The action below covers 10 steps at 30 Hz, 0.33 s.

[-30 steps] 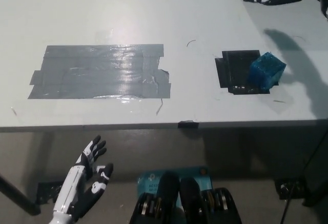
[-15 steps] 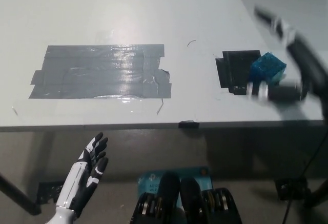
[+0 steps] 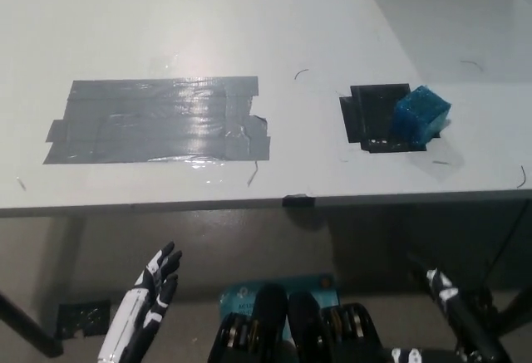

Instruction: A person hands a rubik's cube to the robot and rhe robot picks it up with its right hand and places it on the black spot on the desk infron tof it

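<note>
Rubik's cube (image 3: 421, 115) overhangs the black spot (image 3: 376, 118); right hand (image 3: 453, 313) low, grip unclear; left hand (image 3: 148, 305) open, empty. Best left untouched.

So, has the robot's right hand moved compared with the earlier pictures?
Yes. The right hand has come down from beside the Rubik's cube to below the desk's front edge, at lower right.

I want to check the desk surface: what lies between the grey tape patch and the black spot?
In the head view, only bare white desk separates the grey tape patch from the black spot, apart from a thin curved mark.
</note>
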Available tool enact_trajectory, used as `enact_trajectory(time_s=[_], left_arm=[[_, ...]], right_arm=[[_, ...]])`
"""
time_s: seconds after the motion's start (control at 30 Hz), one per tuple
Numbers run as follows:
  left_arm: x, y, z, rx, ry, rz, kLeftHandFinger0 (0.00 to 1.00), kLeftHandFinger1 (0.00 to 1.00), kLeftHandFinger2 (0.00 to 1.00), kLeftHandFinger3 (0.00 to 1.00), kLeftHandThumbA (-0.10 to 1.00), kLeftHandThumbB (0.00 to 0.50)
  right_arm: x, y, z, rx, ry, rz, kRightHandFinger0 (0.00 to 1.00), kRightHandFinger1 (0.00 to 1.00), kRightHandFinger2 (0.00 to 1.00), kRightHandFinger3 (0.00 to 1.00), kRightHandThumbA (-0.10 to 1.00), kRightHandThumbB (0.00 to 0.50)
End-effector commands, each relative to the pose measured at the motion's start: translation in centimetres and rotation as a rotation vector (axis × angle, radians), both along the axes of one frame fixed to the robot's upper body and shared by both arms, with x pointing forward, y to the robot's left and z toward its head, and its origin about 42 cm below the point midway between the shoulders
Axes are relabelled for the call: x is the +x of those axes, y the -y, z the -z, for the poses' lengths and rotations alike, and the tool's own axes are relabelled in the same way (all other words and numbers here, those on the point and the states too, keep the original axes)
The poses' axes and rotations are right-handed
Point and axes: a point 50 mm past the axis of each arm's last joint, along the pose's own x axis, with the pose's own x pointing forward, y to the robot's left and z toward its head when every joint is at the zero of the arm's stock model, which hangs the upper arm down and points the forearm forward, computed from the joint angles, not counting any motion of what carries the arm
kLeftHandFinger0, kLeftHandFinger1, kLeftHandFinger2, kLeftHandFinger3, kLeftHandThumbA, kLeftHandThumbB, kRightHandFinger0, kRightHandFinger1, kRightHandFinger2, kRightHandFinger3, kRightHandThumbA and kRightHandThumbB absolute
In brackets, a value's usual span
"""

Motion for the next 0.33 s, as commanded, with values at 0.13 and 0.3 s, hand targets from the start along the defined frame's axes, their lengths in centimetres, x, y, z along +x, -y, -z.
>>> enact_trajectory(time_s=[0.13, 0.3], left_arm=[[-0.8, -0.4, -0.5, 0.013, 0.027, 0.0, 1.0, 1.0, 1.0, 1.0, 0.9, 0.312], [-1.5, -0.8, -0.6, 0.017, 0.027, -0.001, 1.0, 1.0, 1.0, 1.0, 0.9, 0.303]], right_arm=[[0.6, -0.3, 1.7, 0.147, 0.191, 0.026, 1.0, 1.0, 1.0, 1.0, 1.0, 0.379], [-0.2, -0.6, 2.2, 0.162, 0.19, 0.019, 1.0, 1.0, 1.0, 1.0, 1.0, 0.345]])
